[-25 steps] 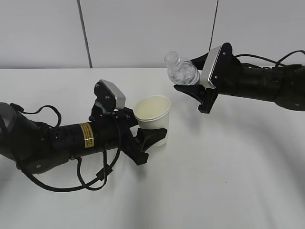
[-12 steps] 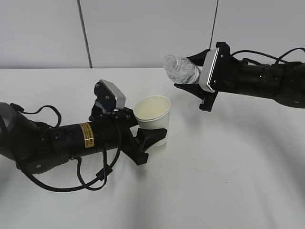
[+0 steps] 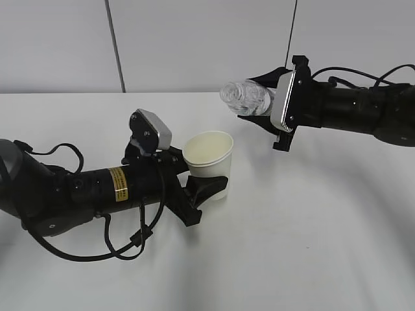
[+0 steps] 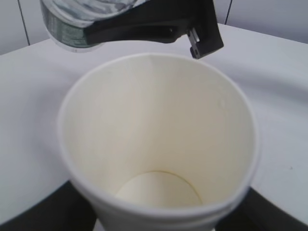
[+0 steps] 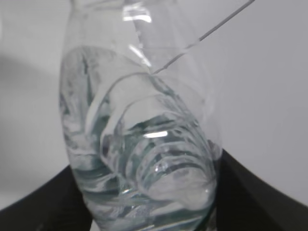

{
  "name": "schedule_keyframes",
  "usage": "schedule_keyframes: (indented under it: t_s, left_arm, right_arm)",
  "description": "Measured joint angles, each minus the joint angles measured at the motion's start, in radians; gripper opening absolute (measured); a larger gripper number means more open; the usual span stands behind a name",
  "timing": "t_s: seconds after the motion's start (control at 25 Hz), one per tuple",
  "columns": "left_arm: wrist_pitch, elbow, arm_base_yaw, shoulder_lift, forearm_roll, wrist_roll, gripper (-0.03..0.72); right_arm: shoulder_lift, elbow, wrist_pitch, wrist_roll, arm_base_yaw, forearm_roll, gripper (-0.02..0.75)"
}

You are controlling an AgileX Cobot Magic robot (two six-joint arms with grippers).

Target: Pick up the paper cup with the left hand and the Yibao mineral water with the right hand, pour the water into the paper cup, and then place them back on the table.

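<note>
My left gripper (image 3: 206, 188) is shut on the white paper cup (image 3: 209, 161) and holds it upright at the middle of the table (image 3: 311, 233). In the left wrist view the cup (image 4: 159, 144) fills the frame and its cream inside looks dry. My right gripper (image 3: 262, 116) is shut on the clear Yibao water bottle (image 3: 246, 98), which lies tilted towards the left, its mouth end up and right of the cup's rim. The bottle (image 5: 139, 149) fills the right wrist view.
A pale wall with dark vertical seams (image 3: 114, 45) runs behind the table's far edge. Black cables (image 3: 123, 243) loop beside the left arm on the tabletop.
My right gripper has rolled and the bottle has tipped further over towards the cup, its mouth end dropping a little. The left gripper and cup have stayed almost still.
</note>
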State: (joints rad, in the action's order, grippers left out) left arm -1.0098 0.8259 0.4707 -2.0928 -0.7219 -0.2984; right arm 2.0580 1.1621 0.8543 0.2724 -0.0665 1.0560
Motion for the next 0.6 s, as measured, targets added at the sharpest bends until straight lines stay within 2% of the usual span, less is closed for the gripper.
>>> schedule_keyframes:
  t_s: [0.6]
  left_arm:
    - [0.003,0.029,0.000,0.000,-0.015,0.000,0.412]
  right_arm:
    - [0.000,0.015,-0.013,0.077,0.000,0.000,0.475]
